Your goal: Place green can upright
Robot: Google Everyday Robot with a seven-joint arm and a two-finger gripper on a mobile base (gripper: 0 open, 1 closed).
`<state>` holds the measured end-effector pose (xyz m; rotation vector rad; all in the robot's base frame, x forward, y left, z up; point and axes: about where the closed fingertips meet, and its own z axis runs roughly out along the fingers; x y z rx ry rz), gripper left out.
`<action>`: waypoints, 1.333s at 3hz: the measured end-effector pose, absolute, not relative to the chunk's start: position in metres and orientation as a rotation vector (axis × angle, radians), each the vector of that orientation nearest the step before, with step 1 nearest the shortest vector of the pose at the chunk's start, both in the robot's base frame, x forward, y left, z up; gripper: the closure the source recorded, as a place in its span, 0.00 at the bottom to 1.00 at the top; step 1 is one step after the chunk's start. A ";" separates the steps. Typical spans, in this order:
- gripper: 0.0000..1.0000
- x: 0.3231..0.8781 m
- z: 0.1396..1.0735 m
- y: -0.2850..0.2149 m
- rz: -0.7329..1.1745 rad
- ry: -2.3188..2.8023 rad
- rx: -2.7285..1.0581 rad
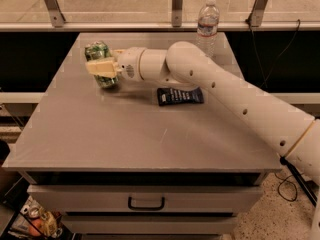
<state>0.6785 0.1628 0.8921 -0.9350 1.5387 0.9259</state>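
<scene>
The end effector (102, 68) sits over the far left part of the bench (125, 134), its fingers clamped across the middle of the green can (96, 51). The can stands nearly upright in that grip, top leaning slightly away from the wrist; its base is at or just above the bench, and contact cannot be judged. Back along the arm (225, 94) from the end effector, a dark packet (180, 95) lies flat, partly under the forearm. Farther from the end effector, at the bench's far edge, stands a clear bottle (208, 24). Below, the bench front has a drawer handle (146, 203).
</scene>
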 end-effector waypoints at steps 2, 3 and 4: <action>1.00 0.676 0.882 0.154 0.937 1.536 -0.877; 1.00 0.676 0.885 0.154 0.937 1.536 -0.877; 1.00 0.676 0.885 0.154 0.937 1.536 -0.877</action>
